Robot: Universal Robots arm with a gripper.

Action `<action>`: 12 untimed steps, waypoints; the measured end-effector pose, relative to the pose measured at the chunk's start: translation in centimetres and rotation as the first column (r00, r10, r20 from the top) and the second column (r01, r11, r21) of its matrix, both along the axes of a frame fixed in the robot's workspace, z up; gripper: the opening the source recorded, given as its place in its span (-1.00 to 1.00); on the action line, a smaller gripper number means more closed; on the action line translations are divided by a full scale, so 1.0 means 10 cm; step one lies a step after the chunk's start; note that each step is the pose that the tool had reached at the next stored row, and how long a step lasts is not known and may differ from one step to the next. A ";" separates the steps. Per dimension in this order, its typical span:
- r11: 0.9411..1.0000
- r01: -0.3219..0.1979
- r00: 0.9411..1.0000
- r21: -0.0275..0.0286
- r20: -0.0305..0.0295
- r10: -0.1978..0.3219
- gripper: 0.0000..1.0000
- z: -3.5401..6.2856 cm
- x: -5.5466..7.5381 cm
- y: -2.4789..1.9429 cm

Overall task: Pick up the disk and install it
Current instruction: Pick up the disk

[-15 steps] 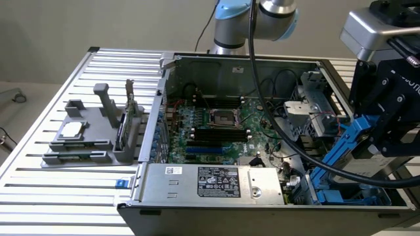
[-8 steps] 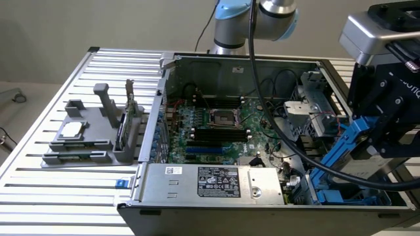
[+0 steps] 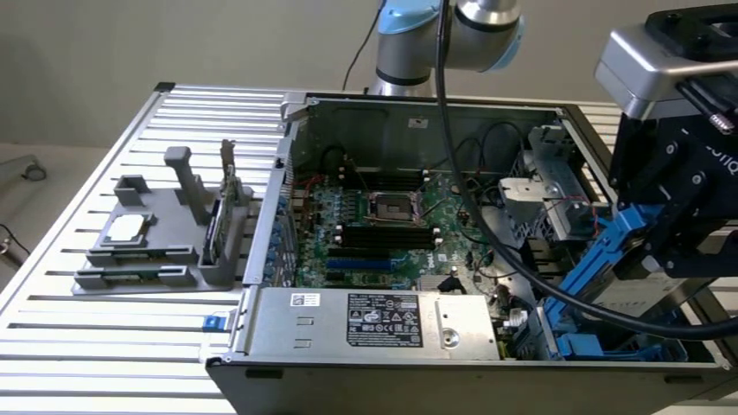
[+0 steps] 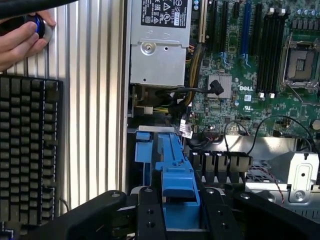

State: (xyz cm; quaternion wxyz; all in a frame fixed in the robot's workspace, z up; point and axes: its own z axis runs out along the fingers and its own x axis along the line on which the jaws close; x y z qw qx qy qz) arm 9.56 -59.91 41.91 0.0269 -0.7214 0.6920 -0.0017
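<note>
Table (image 3: 69, 346) slatted, wall (image 3: 173, 43) beige, tool (image 4: 182, 212) gripping disk (image 4: 177, 186)

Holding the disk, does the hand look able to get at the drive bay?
Probably yes: the hand grips the disk right by the drive bay, and nothing visibly lies between them.

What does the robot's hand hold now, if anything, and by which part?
The hand holds the disk by one end of its blue carrier, which sits between the two fingers.
</note>
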 end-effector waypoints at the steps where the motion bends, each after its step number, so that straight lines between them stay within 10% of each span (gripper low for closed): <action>1: 1.000 -0.001 1.000 0.002 0.000 0.001 -0.35 -0.004 0.00 -0.003; 12: 1.000 -0.007 1.000 0.015 0.002 0.007 -0.35 -0.032 0.00 -0.028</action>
